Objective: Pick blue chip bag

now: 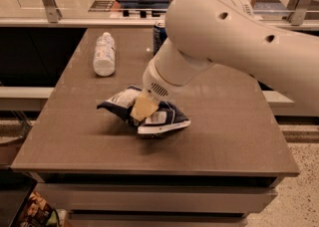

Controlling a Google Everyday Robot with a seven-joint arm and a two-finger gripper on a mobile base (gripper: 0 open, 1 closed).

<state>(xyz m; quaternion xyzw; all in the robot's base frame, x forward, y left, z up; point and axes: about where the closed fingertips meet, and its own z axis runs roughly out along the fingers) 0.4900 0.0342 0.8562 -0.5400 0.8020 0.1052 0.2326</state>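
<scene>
The blue chip bag (162, 117), dark blue and white foil with a white label patch, is near the middle of the brown table (224, 136). My gripper (143, 108) comes down on the bag's middle from the big white arm (234, 37) above it. One tan finger (144, 106) shows pressed against the bag, and the other is hidden behind it. The gripper is shut on the bag, whose right end tilts up a little over its shadow.
A white plastic bottle (104, 54) lies on the table's back left. A blue drink can (158, 34) stands at the back, partly behind the arm. A counter with glass panels runs behind the table. The floor lies to the right.
</scene>
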